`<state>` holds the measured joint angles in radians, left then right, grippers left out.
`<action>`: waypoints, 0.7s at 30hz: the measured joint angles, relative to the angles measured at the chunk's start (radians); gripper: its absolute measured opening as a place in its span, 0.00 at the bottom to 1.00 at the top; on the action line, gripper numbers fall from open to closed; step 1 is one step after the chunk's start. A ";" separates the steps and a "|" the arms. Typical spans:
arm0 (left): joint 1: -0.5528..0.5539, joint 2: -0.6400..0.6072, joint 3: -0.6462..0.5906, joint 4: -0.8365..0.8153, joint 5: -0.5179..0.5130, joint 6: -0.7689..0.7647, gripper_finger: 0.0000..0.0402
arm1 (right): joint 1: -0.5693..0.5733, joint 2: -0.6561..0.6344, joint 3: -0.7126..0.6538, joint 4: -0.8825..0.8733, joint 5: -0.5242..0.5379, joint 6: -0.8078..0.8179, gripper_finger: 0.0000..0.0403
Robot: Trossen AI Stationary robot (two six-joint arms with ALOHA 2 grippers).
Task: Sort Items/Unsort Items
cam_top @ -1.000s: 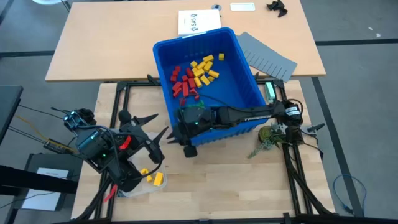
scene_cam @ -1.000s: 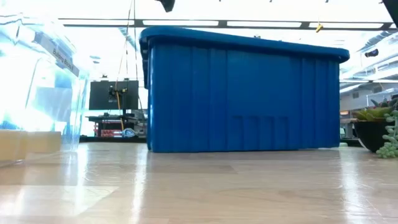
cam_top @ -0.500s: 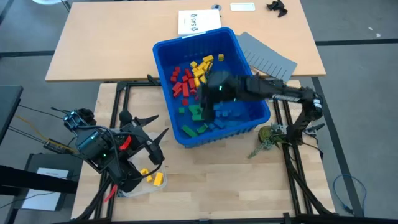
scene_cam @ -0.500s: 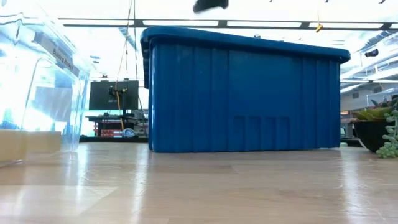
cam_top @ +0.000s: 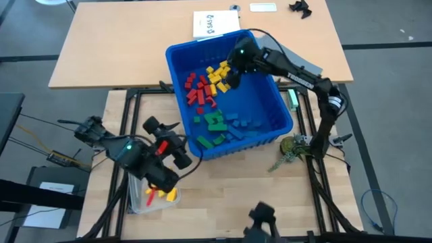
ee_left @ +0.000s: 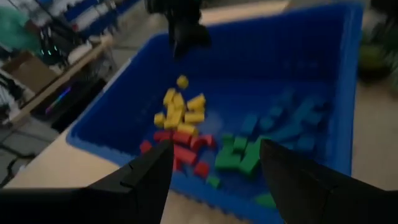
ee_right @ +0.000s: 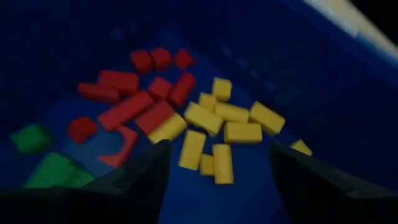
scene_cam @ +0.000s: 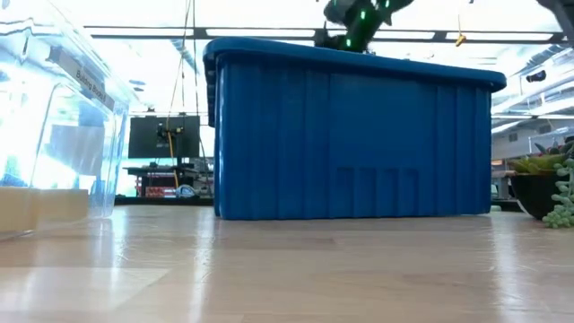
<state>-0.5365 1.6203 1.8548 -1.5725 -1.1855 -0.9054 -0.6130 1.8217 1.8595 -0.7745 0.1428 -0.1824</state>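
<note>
Blue bin (cam_top: 282,108): blocks (cam_top: 210,84) pointing variously

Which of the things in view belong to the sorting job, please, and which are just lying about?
Part of the job:
- red blocks
- yellow blocks
- green blocks
- blue blocks
- blue bin
- clear container

Lying about:
- grey divider sheet
- white paper
- small plant

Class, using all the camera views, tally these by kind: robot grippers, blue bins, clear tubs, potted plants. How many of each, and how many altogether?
Robot grippers: 2 (left gripper, right gripper)
Blue bin: 1
Clear tub: 1
Potted plant: 1
Total: 5
</note>
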 joint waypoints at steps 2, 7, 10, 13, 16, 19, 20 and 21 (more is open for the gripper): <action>0.026 0.000 -0.032 0.003 0.040 -0.007 0.62 | -0.035 0.039 -0.001 0.004 -0.027 -0.004 0.67; 0.086 -0.002 -0.143 0.004 0.108 -0.044 0.62 | -0.083 0.142 -0.001 0.041 -0.041 -0.074 0.66; 0.117 -0.002 -0.222 0.014 0.125 -0.049 0.62 | -0.103 0.207 -0.002 0.057 -0.034 -0.085 0.65; 0.140 -0.002 -0.300 0.062 0.125 -0.050 0.62 | -0.122 0.252 -0.002 0.079 -0.039 -0.085 0.63; 0.151 -0.002 -0.357 0.114 0.124 -0.049 0.62 | -0.136 0.299 -0.001 0.090 -0.043 -0.087 0.62; 0.151 -0.002 -0.403 0.179 0.124 -0.045 0.62 | -0.145 0.341 -0.001 0.086 -0.052 -0.105 0.60; 0.151 -0.001 -0.413 0.189 0.125 -0.044 0.62 | -0.150 0.351 -0.001 0.090 -0.055 -0.111 0.60; 0.151 -0.001 -0.422 0.204 0.125 -0.045 0.62 | -0.152 0.360 -0.001 0.092 -0.056 -0.115 0.60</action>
<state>-0.3855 1.6196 1.4328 -1.3687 -1.0603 -0.9503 -0.7655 2.1819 1.8587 -0.6823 0.0872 -0.2971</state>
